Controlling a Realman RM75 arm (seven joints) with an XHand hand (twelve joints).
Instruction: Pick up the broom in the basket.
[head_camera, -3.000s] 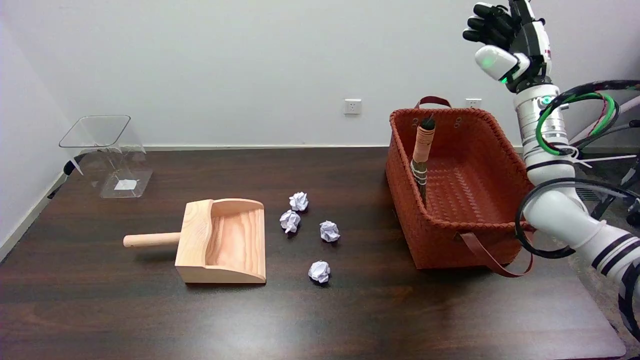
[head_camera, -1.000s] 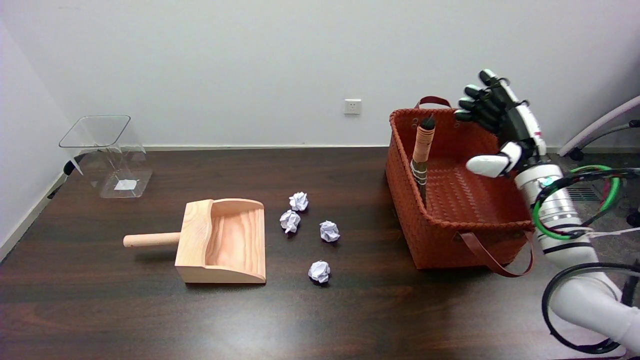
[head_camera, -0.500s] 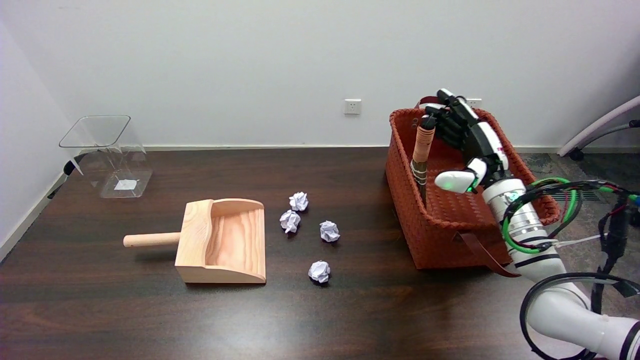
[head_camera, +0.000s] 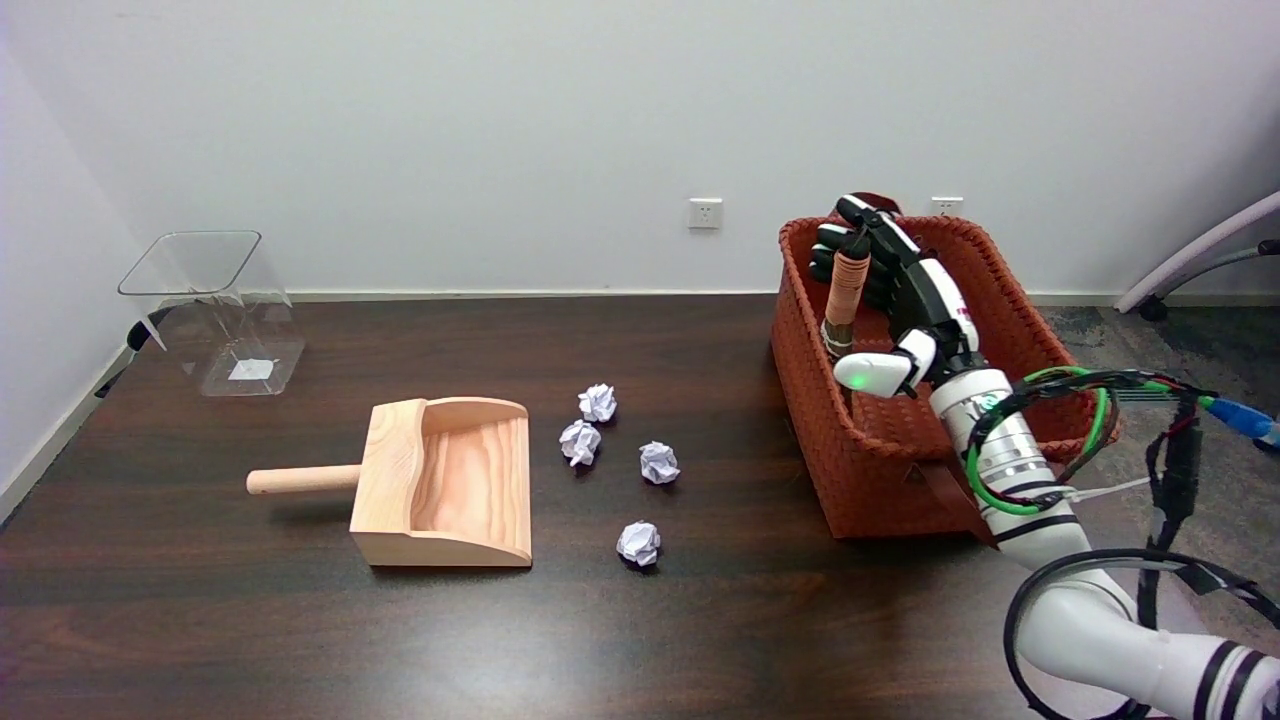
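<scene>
Broom: the small broom with a tan cord-wrapped handle (head_camera: 845, 290) leans upright against the left inner wall of the basket, black tip up, its lower end hidden inside
Basket: the rust-red woven rectangular basket (head_camera: 830, 450) sits on the table at about 3 o'clock from the paper balls, a brown strap handle hanging over its near side
Right hand: the black-and-white right hand (head_camera: 893, 300) reaches over the basket from 5 o'clock, palm facing the broom handle
Fingers: the dark fingers (head_camera: 830, 245) curl round the far side of the handle near its top while the white thumb sticks out lower down, near the binding; whether they press on the handle or merely lie beside it cannot be told
Right arm: white, ringed with black bands and looped with green and black cable, it rises from the lower right corner
Dustpan: the pale wooden dustpan with a round peg handle (head_camera: 440, 480) lies at 9 o'clock from the paper balls, handle pointing to 9 o'clock
Paper: four crumpled white paper balls (head_camera: 620, 465) lie loosely grouped between dustpan and basket, none touching
Bin: the clear plastic bin (head_camera: 215, 310) stands upright at the table's far left
Table: dark brown wooden table (head_camera: 700, 620)
Wall: a white socket (head_camera: 705, 213) sits at 12 o'clock from the paper
</scene>
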